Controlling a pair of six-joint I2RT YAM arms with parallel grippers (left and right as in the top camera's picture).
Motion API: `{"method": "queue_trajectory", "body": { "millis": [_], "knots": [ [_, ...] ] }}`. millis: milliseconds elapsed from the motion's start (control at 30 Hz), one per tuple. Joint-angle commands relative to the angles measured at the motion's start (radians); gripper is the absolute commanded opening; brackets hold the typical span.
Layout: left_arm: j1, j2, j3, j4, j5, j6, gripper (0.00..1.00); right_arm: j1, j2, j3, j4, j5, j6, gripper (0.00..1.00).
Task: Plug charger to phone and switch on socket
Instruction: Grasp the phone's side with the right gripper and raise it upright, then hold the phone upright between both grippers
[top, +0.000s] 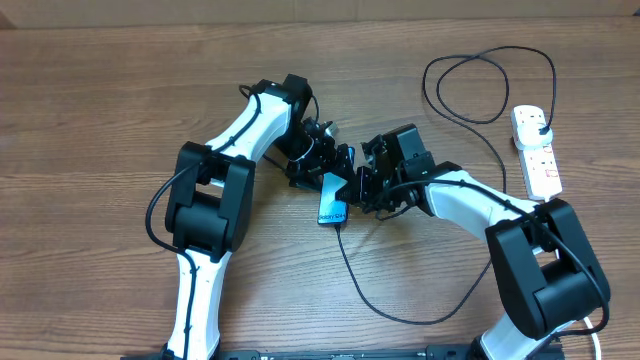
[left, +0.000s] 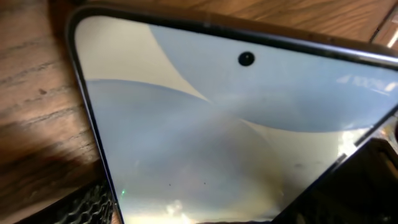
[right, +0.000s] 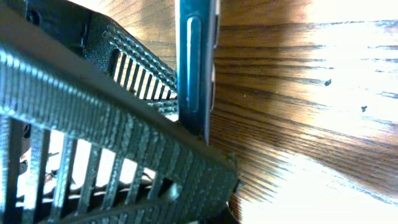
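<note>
You are working with two arms on one wooden table (top: 100, 100), and both are reaching in to meet at the middle, over the one phone (top: 333, 203). The phone is sitting tilted between the two grippers, its blue screen facing the left arm and filling the left wrist view (left: 236, 137), where one camera hole (left: 246, 59) is showing near the top edge. Your left gripper (top: 325, 168) is standing wide: one ribbed fingertip (left: 93, 202) is showing just beside the phone's left edge and the other finger is showing dark at the lower right, but you cannot tell whether they are pressing on the phone. Your right gripper (top: 362, 190) is closed tight at the phone's side; one ribbed finger (right: 93, 124) is crossing in front of the phone's edge (right: 194, 62), and what it is pinching, if anything, is hidden. The one charger (top: 345, 250) is running from the phone's bottom end down toward you, curving right, then looping up behind the right arm to its black plug (top: 540, 125), which is sitting in the one socket (top: 540, 165), lying well apart at the table's right side.
</note>
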Motion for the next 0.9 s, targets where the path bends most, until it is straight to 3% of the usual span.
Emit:
{"method": "queue_trajectory", "body": {
  "millis": [0, 167, 300, 467, 867],
  "knots": [
    [0.004, 0.059, -0.046, 0.017, 0.168, 0.143, 0.84, -0.037, -0.016, 0.011, 0.051, -0.127, -0.021, 0.04],
    [0.049, 0.016, -0.046, -0.012, 0.498, 0.347, 0.80, -0.081, -0.016, 0.011, 0.140, -0.298, -0.010, 0.04],
    [0.068, -0.029, -0.046, -0.032, 0.669, 0.472, 0.76, -0.092, -0.017, 0.011, 0.199, -0.362, 0.045, 0.04],
    [0.070, -0.107, -0.046, -0.029, 0.720, 0.497, 0.66, -0.092, -0.016, 0.011, 0.217, -0.365, 0.081, 0.04],
    [0.108, -0.291, -0.046, -0.028, 0.758, 0.492, 0.63, -0.140, -0.016, 0.011, 0.360, -0.433, 0.130, 0.04]
  ]
}}
